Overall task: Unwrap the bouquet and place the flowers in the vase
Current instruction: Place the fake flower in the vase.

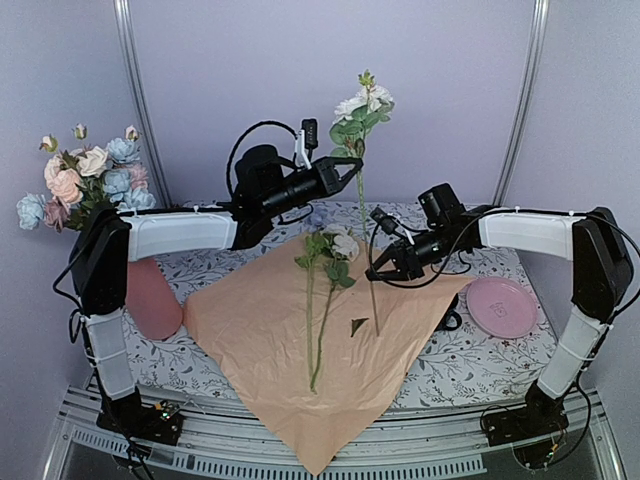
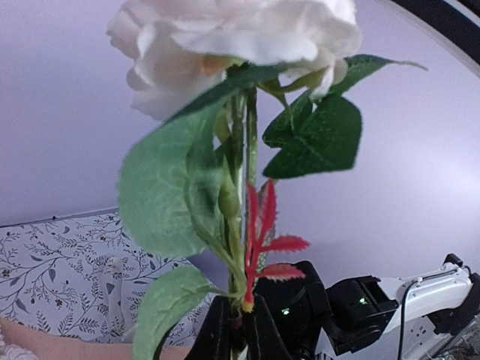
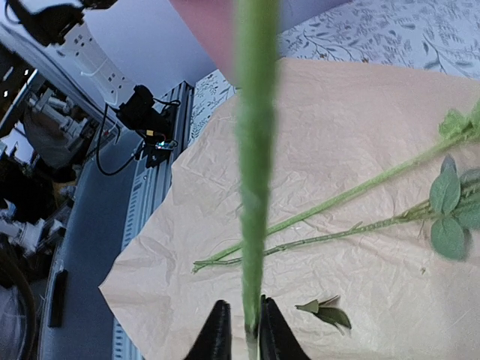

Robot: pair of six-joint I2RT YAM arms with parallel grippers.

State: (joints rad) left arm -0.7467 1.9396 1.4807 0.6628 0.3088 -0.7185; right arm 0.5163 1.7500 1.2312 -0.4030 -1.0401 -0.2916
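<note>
One cream-white flower (image 1: pixel 365 100) stands upright in the air over the table, its bloom (image 2: pixel 232 37) close in the left wrist view. My left gripper (image 1: pixel 352 163) (image 2: pixel 241 330) is shut on its stem just below the leaves. Lower down, my right gripper (image 1: pixel 376 271) (image 3: pixel 245 330) stands slightly open around the same stem (image 3: pixel 255 150), with a gap on one side. The bouquet's peach paper (image 1: pixel 250 330) (image 3: pixel 375 135) lies spread flat, and two flowers (image 1: pixel 320 290) (image 3: pixel 337 217) rest on it. The pink vase (image 1: pixel 150 295) (image 3: pixel 206 26) stands at the left, partly behind my left arm, with several flowers (image 1: pixel 90 180) above it.
A flat pink plate (image 1: pixel 500 305) sits at the right on the patterned tablecloth (image 1: pixel 470 370). A loose green leaf (image 1: pixel 358 324) (image 3: pixel 324 311) lies on the paper under the raised stem. The paper's front corner hangs over the table's near edge.
</note>
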